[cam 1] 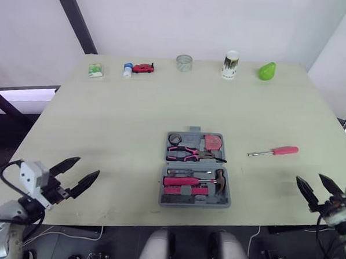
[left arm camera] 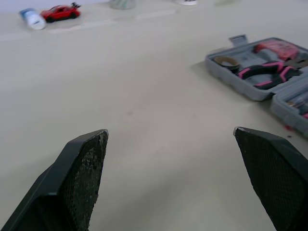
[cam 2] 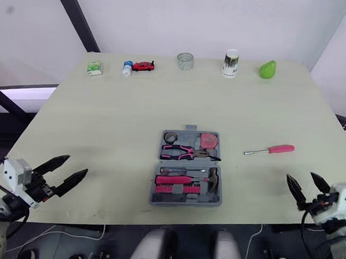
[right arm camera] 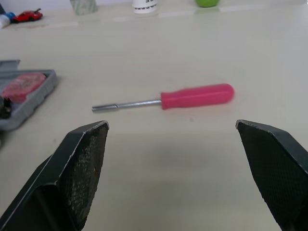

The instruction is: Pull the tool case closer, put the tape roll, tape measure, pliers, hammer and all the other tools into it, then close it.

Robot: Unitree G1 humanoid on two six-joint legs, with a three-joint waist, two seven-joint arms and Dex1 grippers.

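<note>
The grey tool case point(cam 1: 195, 169) lies open near the table's front middle. Its far half holds a tape roll point(cam 1: 175, 139), pink pliers point(cam 1: 186, 154) and a pink tape measure point(cam 1: 213, 142). Its near half holds a hammer point(cam 1: 220, 181) and pink-handled tools point(cam 1: 182, 181). A pink screwdriver point(cam 1: 274, 151) lies on the table right of the case, seen close in the right wrist view point(right arm camera: 179, 98). My left gripper point(cam 1: 76, 175) hovers open at the front left corner. My right gripper point(cam 1: 316, 189) is open at the front right edge, short of the screwdriver.
Along the far edge stand a green-white packet point(cam 1: 95, 70), a small blue-white bottle point(cam 1: 127, 69), a red toy car point(cam 1: 143, 68), a glass jar point(cam 1: 184, 62), a white cup point(cam 1: 231, 64) and a green pear-shaped object point(cam 1: 266, 71). The beige table point(cam 1: 115, 120) is bare between them and the case.
</note>
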